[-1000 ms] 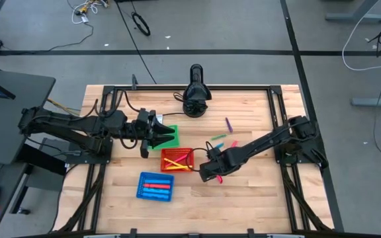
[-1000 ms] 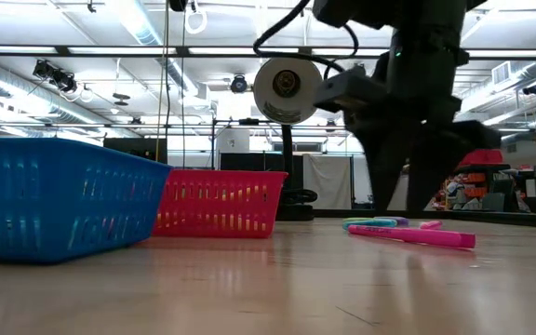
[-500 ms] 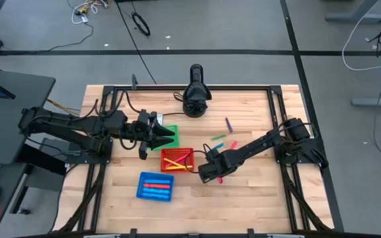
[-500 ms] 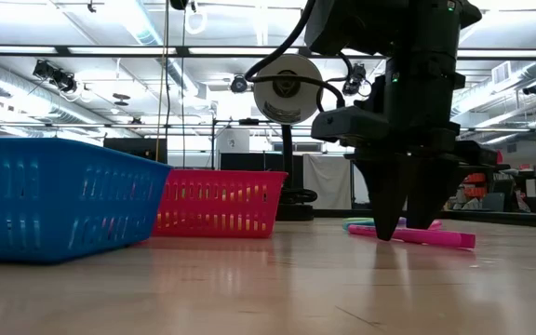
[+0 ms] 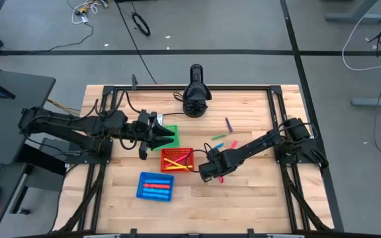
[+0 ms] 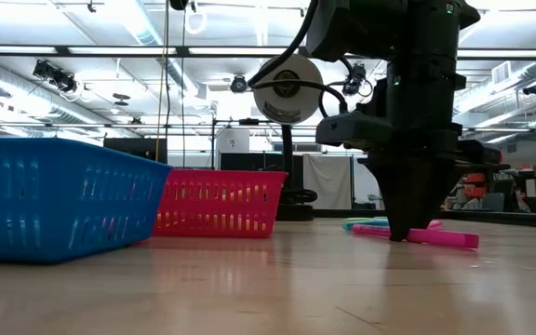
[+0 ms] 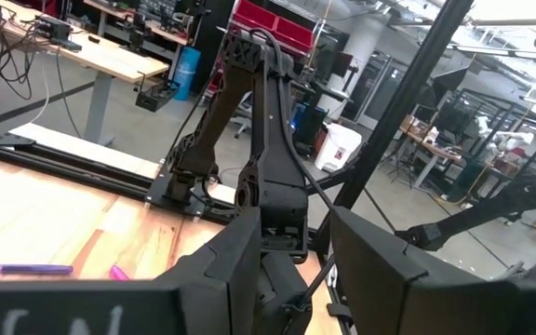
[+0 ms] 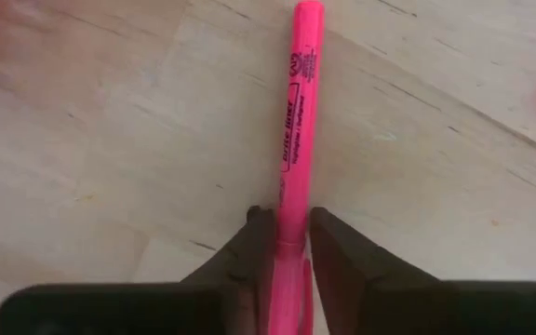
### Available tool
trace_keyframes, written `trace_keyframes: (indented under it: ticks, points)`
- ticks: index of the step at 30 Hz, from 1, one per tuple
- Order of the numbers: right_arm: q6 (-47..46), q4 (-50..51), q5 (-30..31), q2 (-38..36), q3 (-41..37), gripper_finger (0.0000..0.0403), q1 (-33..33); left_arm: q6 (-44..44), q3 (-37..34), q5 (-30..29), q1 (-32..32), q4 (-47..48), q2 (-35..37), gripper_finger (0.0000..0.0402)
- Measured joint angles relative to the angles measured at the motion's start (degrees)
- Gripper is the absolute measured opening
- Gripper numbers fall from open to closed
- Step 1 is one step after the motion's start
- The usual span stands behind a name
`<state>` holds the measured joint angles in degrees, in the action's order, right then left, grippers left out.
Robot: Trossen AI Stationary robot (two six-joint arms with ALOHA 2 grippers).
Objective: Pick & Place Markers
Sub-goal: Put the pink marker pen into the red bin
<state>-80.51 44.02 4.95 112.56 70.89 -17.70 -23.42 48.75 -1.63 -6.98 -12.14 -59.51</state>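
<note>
Near the middle of the table (image 5: 243, 192), just right of the red basket (image 5: 176, 159), the right hand (image 5: 211, 173) is pressing down to the wood — its two fingers (image 8: 249, 244) are clamping a pink marker (image 8: 294, 130) from both sides, touching it. Marker is lying flat on the table, its long body sticking out ahead of the fingertips. Low view: hand standing upright on the marker, tip at the surface.

More markers (image 5: 221, 141) are lying loose farther back on the right half — green, pink, one purple (image 5: 228, 123) apart from them. Yellow ones are sitting inside the red basket; red ones in the blue basket (image 5: 155, 186).

Left hand (image 5: 159, 134) is hovering over the green basket (image 5: 170, 135), fingers parted, gripping nothing.
</note>
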Motion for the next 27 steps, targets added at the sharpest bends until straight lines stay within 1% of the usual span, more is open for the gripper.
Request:
trace_keyframes:
  ticks: [11,16,19,27]
  points:
    - [0.9,0.4,1.0,-0.1,0.0,0.0037,-0.1,0.0,0.0,0.0,0.0,0.0,0.0,0.0138]
    - [2.6,0.5,1.5,-0.9,-0.2,0.0034,-0.1,0.0,0.0,0.0,0.0,0.0,0.0,0.0138]
    - [4.1,0.7,2.0,-2.6,-0.4,0.0033,0.0,0.1,0.0,-0.1,0.0,-0.1,0.0,0.0138]
    - [6.2,2.3,3.6,-10.1,-0.3,0.0032,0.2,0.1,0.0,-1.8,0.0,-0.1,0.0,0.0138]
